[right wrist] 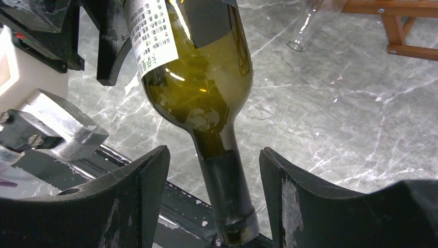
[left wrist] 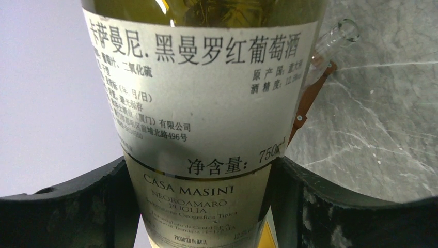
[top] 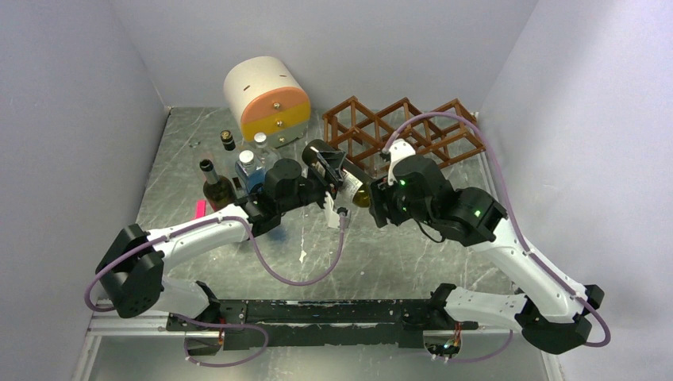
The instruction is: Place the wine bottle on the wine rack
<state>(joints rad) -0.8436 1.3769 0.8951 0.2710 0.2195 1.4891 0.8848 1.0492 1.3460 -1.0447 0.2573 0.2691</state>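
**Pale-walled booth, grey marbled table**

Closed in on three sides by plain lilac-grey walls, bare and matte. Taking the round cream-and-orange drawer unit (top: 266,95) as marker: back wall (top: 333,40) directly behind it, left wall (top: 63,119) near on its left, right wall (top: 587,119) well apart on its right. Resting on a grey marbled table (top: 397,262), white-veined and slightly glossy, spreading forward from the unit. Lit softly and evenly, perhaps from overhead; source out of view. Faint sheen on the stone in front of the unit.
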